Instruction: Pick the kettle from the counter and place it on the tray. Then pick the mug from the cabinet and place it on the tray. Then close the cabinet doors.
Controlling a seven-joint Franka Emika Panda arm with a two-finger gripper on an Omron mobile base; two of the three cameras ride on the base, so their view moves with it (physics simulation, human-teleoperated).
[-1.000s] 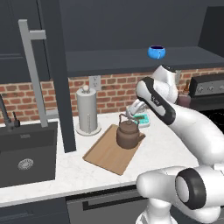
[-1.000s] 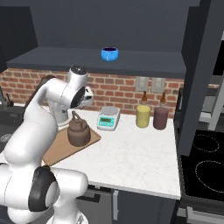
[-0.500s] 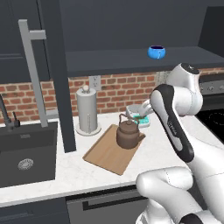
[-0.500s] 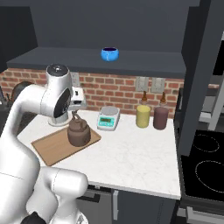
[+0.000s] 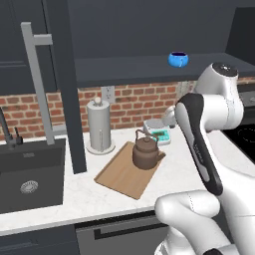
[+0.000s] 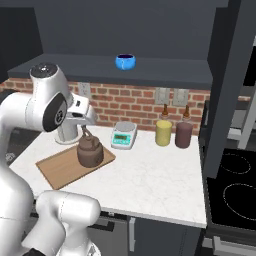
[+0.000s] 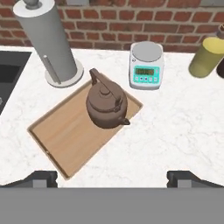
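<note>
The kettle sits upright on the tray, at the tray's upper right end in the hand view, its spout pointing to the lower right and its arched handle up. Just beyond that end of the tray stands a small white kitchen scale with a teal display, and at the upper left a tall grey paper-towel holder stands close to the tray's far edge without touching it. At the upper right edge of the hand view is a yellow canister; in the right base view a brown canister stands just beside it against the brick wall. The counter lies bare to the right of the tray and toward the front edge. A dark sink takes the lower left of the left base view, with an open cabinet door and its silver bar handle hanging above its rim. The mug stands on the cabinet shelf, upper right of centre. The arm is folded high with the hand looking down on the tray; the gripper hangs well above the kettle, jaws spread wide and empty.
</note>
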